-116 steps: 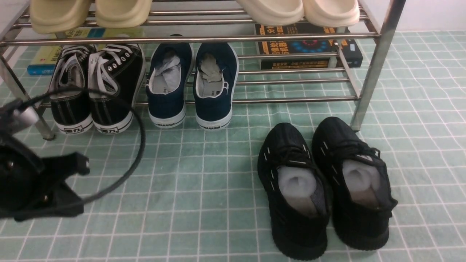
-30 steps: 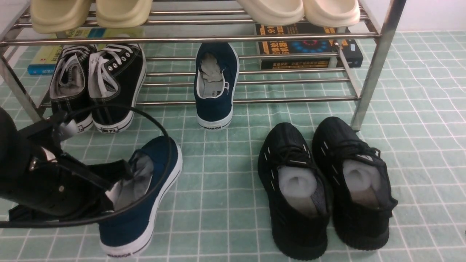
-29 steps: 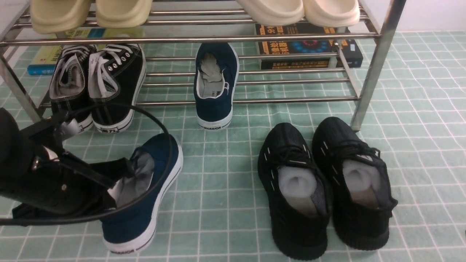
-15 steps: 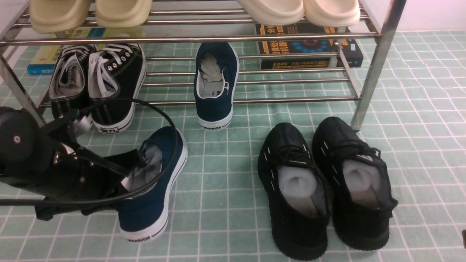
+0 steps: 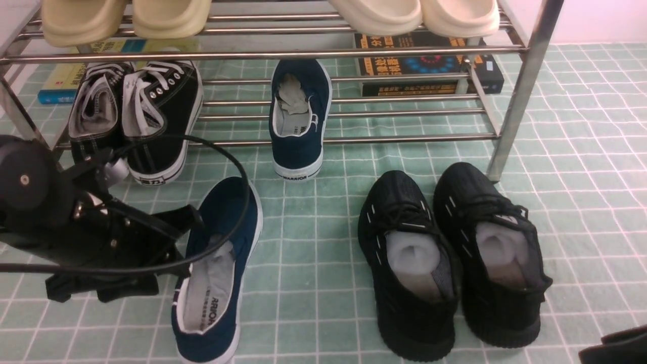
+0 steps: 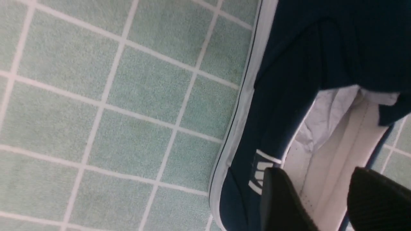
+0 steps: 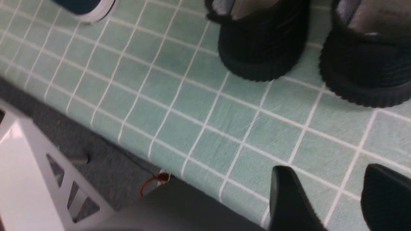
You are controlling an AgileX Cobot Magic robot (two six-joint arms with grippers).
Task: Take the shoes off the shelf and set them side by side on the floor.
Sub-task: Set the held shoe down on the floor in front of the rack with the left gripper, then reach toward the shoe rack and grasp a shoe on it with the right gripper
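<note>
Where the cloth ended nearest me: the floor point(image 7: 205, 106), pale green with a white grid, stopped at an edge, with a white frame point(image 7: 29, 179) beyond it.
Right gripper point(image 7: 327, 173): low at the near right corner, fingers spread wide over bare squares, nothing between them.
Left gripper point(image 6: 318, 175): near left, fingers parted and released over the heel opening of the navy shoe on the floor point(image 6: 282, 89); whether either finger touched the lining I couldn't tell.
Navy shoe on the floor point(image 5: 217, 273): flat on its sole just right of the left arm, toe toward the shelf point(image 5: 520, 91), white lining and crumpled paper showing.
Cable point(image 5: 237, 167): a black loop from the left arm, crossing over that shoe.
Black knit sneakers point(image 5: 445, 258): side by side on the floor, to the right of it and apart from it.
Second navy shoe point(image 5: 299, 119): on the shelf's lower tier, heel hanging over the front rod, "WARRIOR" on the sole.
Black lace-ups point(image 5: 136, 116): same tier, to the left.
Books point(image 5: 429, 65): lying behind the lower tier.
Slippers point(image 5: 414, 15): two pale pairs on the top tier.
</note>
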